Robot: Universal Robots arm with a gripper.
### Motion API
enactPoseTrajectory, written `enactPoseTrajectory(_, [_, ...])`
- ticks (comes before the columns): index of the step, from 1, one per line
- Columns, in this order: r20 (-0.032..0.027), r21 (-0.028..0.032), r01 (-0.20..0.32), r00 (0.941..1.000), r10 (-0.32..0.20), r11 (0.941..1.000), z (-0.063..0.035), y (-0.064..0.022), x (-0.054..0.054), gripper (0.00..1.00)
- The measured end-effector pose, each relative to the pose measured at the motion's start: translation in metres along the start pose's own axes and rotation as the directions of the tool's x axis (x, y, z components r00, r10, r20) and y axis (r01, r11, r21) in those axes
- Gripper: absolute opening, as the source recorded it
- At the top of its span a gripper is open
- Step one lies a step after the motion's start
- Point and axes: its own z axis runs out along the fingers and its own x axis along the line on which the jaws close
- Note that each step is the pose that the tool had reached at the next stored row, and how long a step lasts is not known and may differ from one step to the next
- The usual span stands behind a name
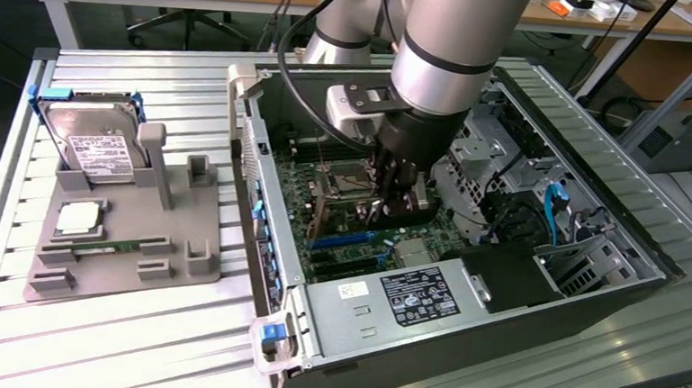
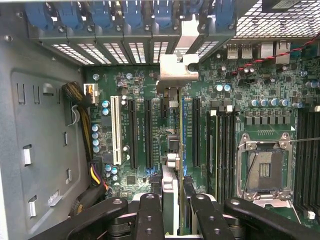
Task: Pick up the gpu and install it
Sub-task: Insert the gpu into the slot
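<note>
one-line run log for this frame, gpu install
phase: install | claw: shut on gpu | gpu: on edge over motherboard slots, bracket toward rear slot covers | location: inside open PC case | seated: cannot tell

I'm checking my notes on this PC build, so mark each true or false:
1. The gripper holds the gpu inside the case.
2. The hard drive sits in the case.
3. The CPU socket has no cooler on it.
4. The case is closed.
1. True. The gripper is shut on the gpu, edge-on above the motherboard slots inside the case.
2. False. The hard drive stands on the gray fixture outside the case, at the exterior view's left.
3. True. The CPU socket is uncovered.
4. False. The case lies open, with the motherboard exposed.
</note>
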Motion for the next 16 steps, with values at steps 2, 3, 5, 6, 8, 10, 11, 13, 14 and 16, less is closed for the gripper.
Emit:
enactPoseTrajectory(2, [0.0000, 0.0000, 0.000, 1.0000, 0.000, 1.0000, 0.0002, 0.0005, 0.0000, 0.27])
enactPoseTrajectory(3, [0.0000, 0.0000, 0.000, 1.0000, 0.000, 1.0000, 0.0003, 0.0009, 0.0000, 0.27])
enactPoseTrajectory(5, [0.0001, 0.0001, 0.000, 1.0000, 0.000, 1.0000, 0.0005, 0.0016, 0.0000, 0.27])
enactPoseTrajectory(6, [0.0001, 0.0001, 0.000, 1.0000, 0.000, 1.0000, 0.0006, 0.0020, 0.0000, 0.27])
enactPoseTrajectory(8, [0.0000, 0.0000, 0.000, 1.0000, 0.000, 1.0000, 0.0006, 0.0031, 0.0001, 0.27])
enactPoseTrajectory(10, [0.0000, 0.0000, 0.000, 1.0000, 0.000, 1.0000, 0.0007, 0.0041, 0.0001, 0.27])
enactPoseTrajectory(11, [0.0000, 0.0000, 0.000, 1.0000, 0.000, 1.0000, 0.0007, 0.0044, 0.0002, 0.27])
enactPoseTrajectory(13, [0.0000, 0.0000, 0.000, 1.0000, 0.000, 1.0000, 0.0007, 0.0054, 0.0002, 0.27])
enactPoseTrajectory(14, [0.0000, 0.0000, 0.000, 1.0000, 0.000, 1.0000, 0.0007, 0.0059, 0.0002, 0.27])
enactPoseTrajectory(16, [0.0001, 0.0001, 0.000, 1.0000, 0.000, 1.0000, 0.0008, 0.0070, 0.0002, 0.27])
